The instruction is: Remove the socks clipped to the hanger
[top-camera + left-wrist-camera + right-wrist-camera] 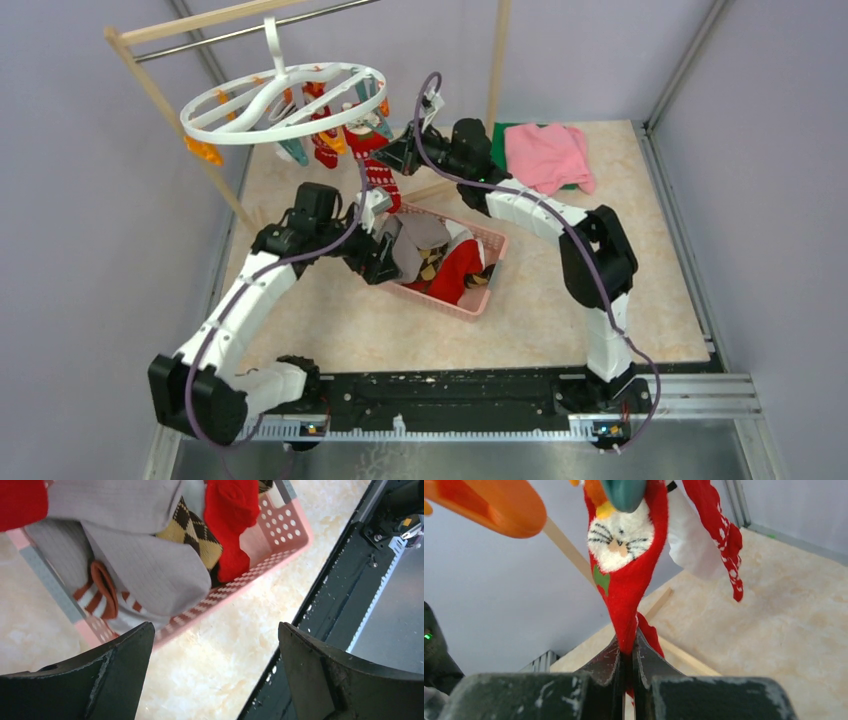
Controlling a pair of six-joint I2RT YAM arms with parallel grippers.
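Observation:
The white oval hanger (283, 103) hangs from the rack bar at the back left, with red patterned socks still clipped under it. My right gripper (626, 650) is shut on a red sock with a white cat face (624, 555), which hangs from a teal clip (623, 492); this sock also shows in the top view (366, 143). Another red sock with white dots (719, 530) hangs behind it. My left gripper (215, 645) is open and empty, just beside the pink basket (280, 535), which holds grey (150, 570), argyle (197, 535) and red (232, 515) socks.
The wooden-framed rack (170, 110) stands at the back left. Folded pink (548, 155) and green cloths lie at the back right. An orange clip (489, 505) dangles near my right gripper. The pink basket (490, 290) sits mid-table between the arms.

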